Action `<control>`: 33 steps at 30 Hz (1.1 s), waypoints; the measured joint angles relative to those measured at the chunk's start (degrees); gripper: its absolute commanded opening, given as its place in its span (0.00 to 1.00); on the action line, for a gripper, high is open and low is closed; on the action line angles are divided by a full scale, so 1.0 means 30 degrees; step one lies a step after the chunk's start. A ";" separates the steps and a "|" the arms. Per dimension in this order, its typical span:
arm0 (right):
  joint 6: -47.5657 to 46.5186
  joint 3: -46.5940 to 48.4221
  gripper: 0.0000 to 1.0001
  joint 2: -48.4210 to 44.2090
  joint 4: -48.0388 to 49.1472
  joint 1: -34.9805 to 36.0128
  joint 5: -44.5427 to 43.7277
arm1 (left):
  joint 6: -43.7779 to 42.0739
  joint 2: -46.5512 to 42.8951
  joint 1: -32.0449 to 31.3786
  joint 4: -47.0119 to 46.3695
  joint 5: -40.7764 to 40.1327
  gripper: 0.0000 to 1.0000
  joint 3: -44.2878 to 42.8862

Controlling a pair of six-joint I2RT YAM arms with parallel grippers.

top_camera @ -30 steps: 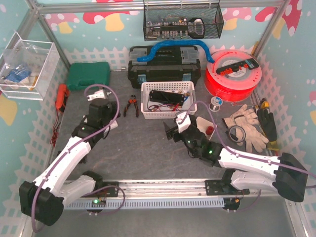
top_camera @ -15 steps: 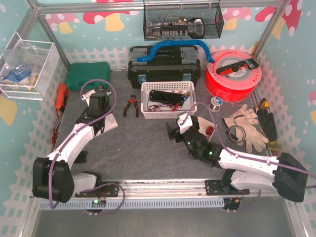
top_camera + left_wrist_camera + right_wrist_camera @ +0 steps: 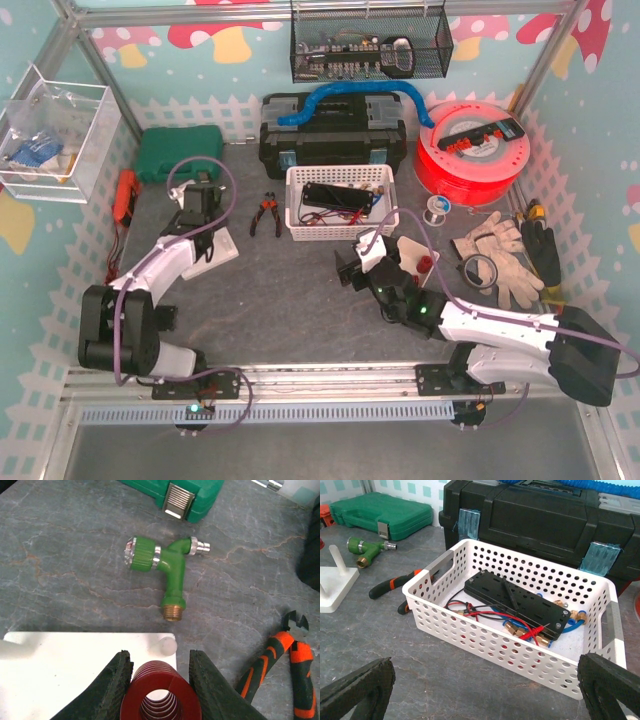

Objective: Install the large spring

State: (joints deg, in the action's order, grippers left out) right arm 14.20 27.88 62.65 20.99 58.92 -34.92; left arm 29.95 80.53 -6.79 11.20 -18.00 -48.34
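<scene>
The large spring (image 3: 159, 695), a dark red coil seen end-on, sits between the black fingers (image 3: 116, 680) of my left gripper (image 3: 160, 662), which is shut on it. Just below it lies a white base plate (image 3: 60, 670) with a short white peg (image 3: 167, 644) at its far corner; the spring's bore is a little nearer than the peg. In the top view the left gripper (image 3: 203, 222) hovers over the plate (image 3: 224, 251) at the left. My right gripper (image 3: 350, 268) stands open near the middle with nothing between its fingers (image 3: 362, 682).
A green hose fitting (image 3: 167, 562) and a green case (image 3: 175, 495) lie beyond the plate, orange-handled pliers (image 3: 280, 655) to its right. A white basket (image 3: 520, 615) of parts and a black toolbox (image 3: 535, 515) face the right gripper. Gloves (image 3: 500, 255) and a red spool (image 3: 470, 150) sit at the right.
The left arm has moved forward and slightly away from the left wall, and its gripper with the spring has shifted slightly over the white plate. The right arm has barely moved.
</scene>
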 measured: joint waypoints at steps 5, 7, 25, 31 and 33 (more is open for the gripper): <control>-0.0015 0.0000 0.99 0.0313 0.0022 0.0000 0.0138 | -0.0138 0.0459 0.0007 -0.0357 0.0350 0.00 -0.0444; -0.0066 0.0000 0.99 0.0408 0.0022 0.0000 0.0138 | -0.0131 0.0466 0.0015 -0.0423 0.0299 0.00 -0.0532; -0.0131 0.0000 0.99 0.0488 0.0015 0.0000 0.0080 | -0.0503 0.1698 0.0197 -0.0750 0.0226 0.01 -0.1173; -0.0124 0.0000 0.99 0.0466 0.0015 0.0000 0.0299 | -0.0503 0.2463 0.0262 -0.1115 0.0102 0.02 -0.1304; -0.0131 0.0000 0.99 0.0415 0.0015 0.0000 0.0306 | -0.0510 0.2834 0.0262 -0.1158 0.0073 0.03 -0.1421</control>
State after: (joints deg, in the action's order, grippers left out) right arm 13.80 27.88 63.90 21.04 58.92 -34.00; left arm 28.42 89.03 -6.00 7.73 -17.78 -52.60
